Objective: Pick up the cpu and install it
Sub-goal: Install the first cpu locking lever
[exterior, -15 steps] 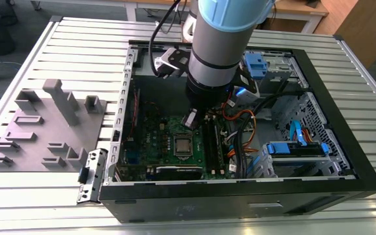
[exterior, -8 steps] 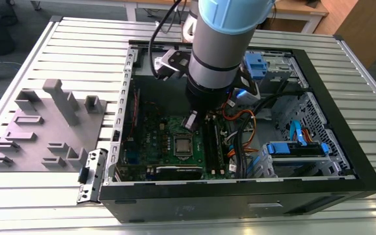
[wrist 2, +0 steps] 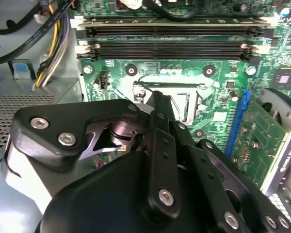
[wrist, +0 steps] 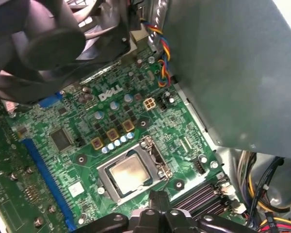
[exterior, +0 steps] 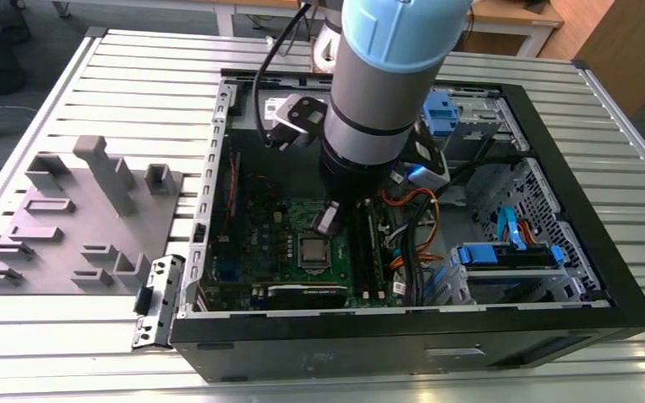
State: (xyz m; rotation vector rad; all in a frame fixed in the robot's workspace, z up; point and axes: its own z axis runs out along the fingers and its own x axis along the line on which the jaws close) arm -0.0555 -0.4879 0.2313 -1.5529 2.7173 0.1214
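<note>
Hand (wrist: 157, 206) beside socketed cpu (wrist: 130, 172)

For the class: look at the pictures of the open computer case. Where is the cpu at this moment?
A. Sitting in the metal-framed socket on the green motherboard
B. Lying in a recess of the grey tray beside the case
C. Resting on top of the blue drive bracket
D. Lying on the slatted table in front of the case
A: in the first wrist view the cpu sits inside the socket frame on the motherboard, with the gripper just beside it.
</note>
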